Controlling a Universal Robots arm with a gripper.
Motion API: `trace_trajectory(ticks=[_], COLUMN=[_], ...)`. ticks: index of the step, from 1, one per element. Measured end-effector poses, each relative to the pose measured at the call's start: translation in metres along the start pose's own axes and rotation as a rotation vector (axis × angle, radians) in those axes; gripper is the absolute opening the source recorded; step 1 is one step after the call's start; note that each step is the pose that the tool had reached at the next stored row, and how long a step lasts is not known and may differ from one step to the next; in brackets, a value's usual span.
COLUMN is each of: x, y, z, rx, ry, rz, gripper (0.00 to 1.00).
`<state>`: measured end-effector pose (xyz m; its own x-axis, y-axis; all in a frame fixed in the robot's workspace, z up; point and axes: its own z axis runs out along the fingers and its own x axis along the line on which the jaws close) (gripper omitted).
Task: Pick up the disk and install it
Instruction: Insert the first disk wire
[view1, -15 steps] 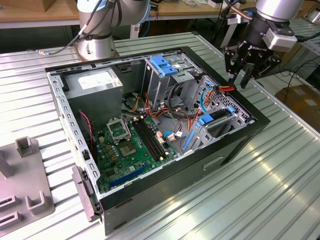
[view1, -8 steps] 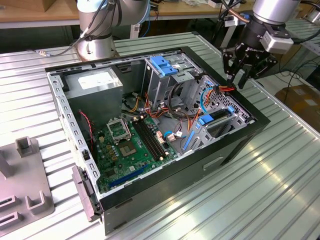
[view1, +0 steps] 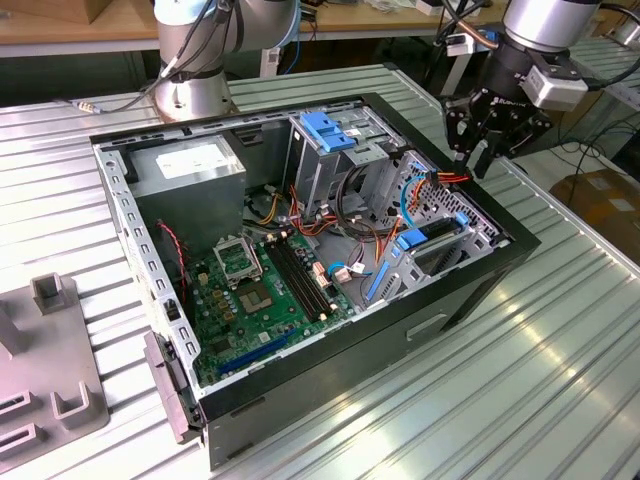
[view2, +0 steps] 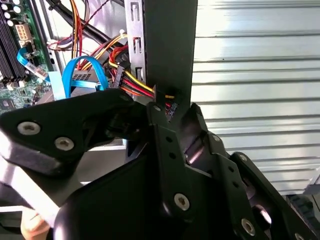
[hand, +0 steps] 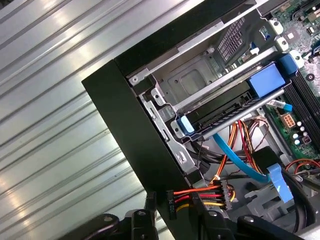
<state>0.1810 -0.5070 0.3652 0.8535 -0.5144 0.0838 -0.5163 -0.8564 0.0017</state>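
Fingers (view1: 483, 158) apart and empty, poised above the rim of the open case (view1: 520, 245) beside red and yellow wires (view1: 447, 178); disk (view1: 440, 233) seated in its bay inside the case, near the fingers; case on ribbed surface (view1: 560, 380).

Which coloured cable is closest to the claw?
The red, yellow and black bundle ending in a black plug, right by the gripper; the blue cable runs deeper inside.

Black case (view1: 470, 285), green motherboard (view1: 270, 300), blue-railed disk (hand: 225, 107), ribbed silver table (view1: 560, 380)
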Motion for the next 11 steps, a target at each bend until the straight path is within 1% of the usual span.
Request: trace_trajectory(ticks=[1, 2, 3, 4, 5, 7, 9, 11], x=[0.0000, 0.0000, 0.0000, 0.0001, 0.0005, 0.0009, 0.0009, 0.0009], y=[0.0000, 0.0000, 0.0000, 0.0000, 0.0000, 0.0001, 0.0001, 0.0001], z=[0.0001, 0.0001, 0.0001, -0.0011, -0.0061, -0.0105, -0.0108, -0.0109], rx=[0.0002, 0.0001, 0.0001, 0.0002, 0.0002, 0.0000, -0.0007, -0.0036], ry=[-0.0001, -0.0001, 0.0000, -0.0002, -0.0001, 0.0001, -0.0003, -0.0002], rz=[0.000, 0.000, 0.000, 0.000, 0.000, 0.000, 0.013, 0.045], gripper=[0.33, 0.33, 0.26, 0.16, 0.16, 0.16, 0.16, 0.16])
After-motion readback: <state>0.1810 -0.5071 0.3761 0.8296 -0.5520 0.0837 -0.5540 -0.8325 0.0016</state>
